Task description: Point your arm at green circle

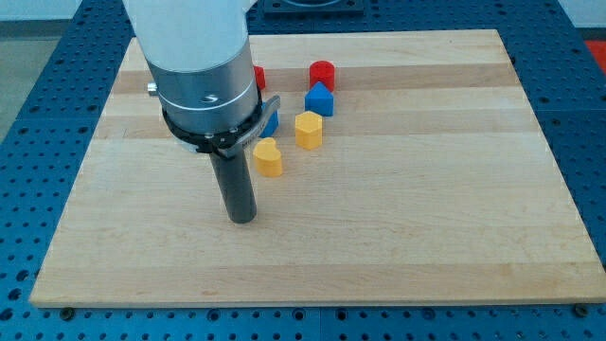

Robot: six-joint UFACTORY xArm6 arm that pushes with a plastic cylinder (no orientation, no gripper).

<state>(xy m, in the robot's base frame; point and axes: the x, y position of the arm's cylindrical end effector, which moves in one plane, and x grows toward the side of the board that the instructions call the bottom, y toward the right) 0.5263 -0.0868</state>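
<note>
No green circle shows in the camera view; the arm's body may hide it. My tip [243,219] rests on the wooden board [398,227], left of centre. A yellow heart-shaped block [269,157] lies just up and to the right of my tip. A yellow hexagonal block [309,130] sits further right. A blue block [319,99] with a pointed top stands above it, and a red cylinder [323,74] above that. A red block [258,77] and a blue block [271,121] are partly hidden behind the arm.
The arm's white and silver body [204,66] covers the board's upper left. The board lies on a blue perforated table [578,114].
</note>
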